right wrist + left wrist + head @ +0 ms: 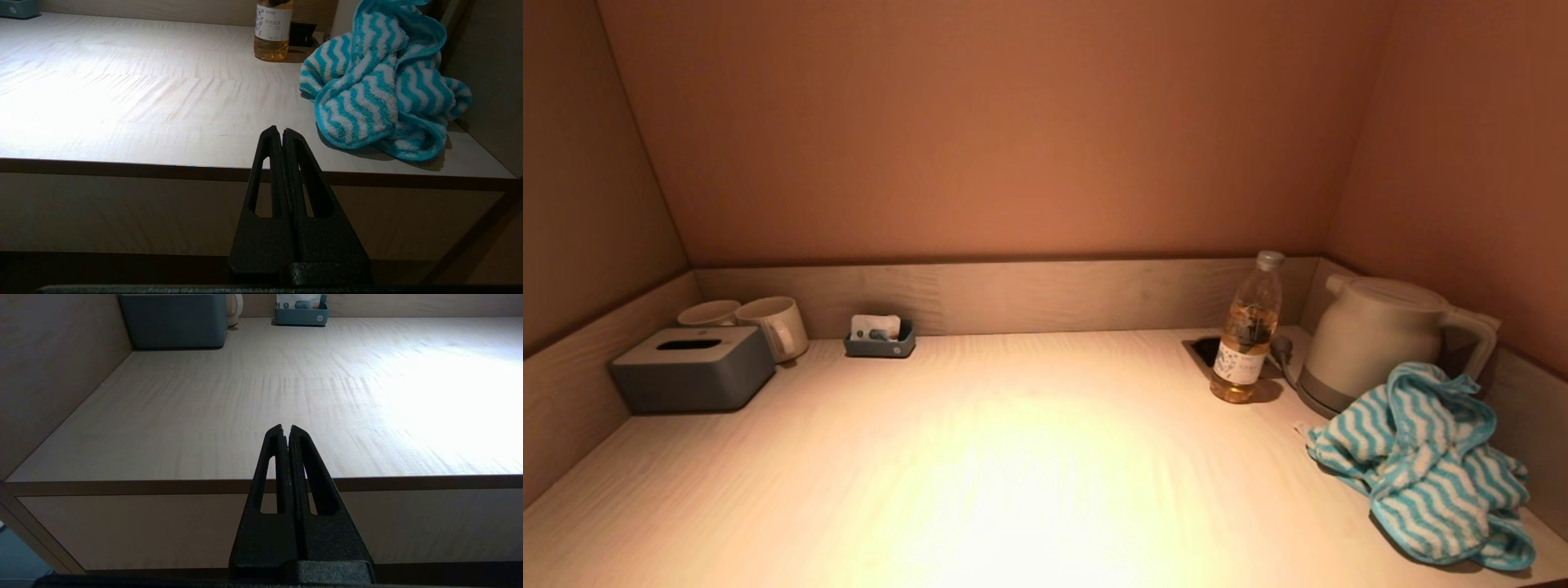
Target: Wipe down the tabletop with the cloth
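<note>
A blue and white wavy-striped cloth (1421, 465) lies crumpled on the light wooden tabletop (1013, 457) at the near right, in front of the kettle. It also shows in the right wrist view (376, 85). My right gripper (282, 131) is shut and empty, held in front of the table's front edge, short of the cloth. My left gripper (286, 428) is shut and empty, held in front of the front edge on the left side. Neither gripper shows in the head view.
A white kettle (1380, 335) and a bottle of amber liquid (1248, 331) stand at the back right by a recessed socket (1207, 349). A grey tissue box (693, 367), two white mugs (772, 325) and a small grey tray (879, 339) stand at the back left. Walls enclose three sides.
</note>
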Available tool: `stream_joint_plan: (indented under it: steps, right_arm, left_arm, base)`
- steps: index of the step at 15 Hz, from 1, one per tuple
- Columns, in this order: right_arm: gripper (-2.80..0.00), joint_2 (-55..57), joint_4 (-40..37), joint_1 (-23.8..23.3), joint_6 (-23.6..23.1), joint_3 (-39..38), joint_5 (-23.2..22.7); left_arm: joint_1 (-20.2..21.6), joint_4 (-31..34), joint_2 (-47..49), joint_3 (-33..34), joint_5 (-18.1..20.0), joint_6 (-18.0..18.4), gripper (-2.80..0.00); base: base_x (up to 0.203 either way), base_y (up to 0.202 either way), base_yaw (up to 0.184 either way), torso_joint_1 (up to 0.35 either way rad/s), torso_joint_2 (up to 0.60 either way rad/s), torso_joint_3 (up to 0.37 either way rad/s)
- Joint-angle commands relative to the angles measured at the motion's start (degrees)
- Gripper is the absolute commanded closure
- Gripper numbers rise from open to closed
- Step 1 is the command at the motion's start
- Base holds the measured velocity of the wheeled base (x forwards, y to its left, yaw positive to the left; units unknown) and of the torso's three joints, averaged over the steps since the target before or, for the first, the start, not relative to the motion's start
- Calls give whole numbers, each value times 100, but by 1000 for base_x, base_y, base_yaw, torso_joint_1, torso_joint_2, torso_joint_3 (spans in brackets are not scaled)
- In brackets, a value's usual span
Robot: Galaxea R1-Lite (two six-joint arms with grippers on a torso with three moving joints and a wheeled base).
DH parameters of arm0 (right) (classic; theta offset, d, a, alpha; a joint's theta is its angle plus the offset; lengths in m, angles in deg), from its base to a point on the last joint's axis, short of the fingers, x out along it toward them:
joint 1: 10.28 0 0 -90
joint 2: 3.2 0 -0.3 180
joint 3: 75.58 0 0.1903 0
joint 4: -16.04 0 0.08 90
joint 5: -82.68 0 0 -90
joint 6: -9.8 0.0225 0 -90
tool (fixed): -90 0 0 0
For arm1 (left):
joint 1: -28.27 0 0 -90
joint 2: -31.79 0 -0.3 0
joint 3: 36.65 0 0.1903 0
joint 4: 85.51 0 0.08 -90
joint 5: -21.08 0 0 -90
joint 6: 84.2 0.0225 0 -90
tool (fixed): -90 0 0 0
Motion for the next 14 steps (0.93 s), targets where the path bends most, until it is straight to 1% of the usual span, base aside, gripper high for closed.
stream_joint_plan:
  steps: [1, 14]
  right_arm:
    - [0, -2, 0, 5, -4, 0, -3]
    - [0, -2, 0, -2, -5, 0, -3]
  left_arm:
    - [1, 0, -2, 0, 1, -2, 0]
    - [1, 0, -2, 0, 1, -2, 0]
  base:
    - [0, 0, 0, 0, 0, 0]
    - [0, 0, 0, 0, 0, 0]
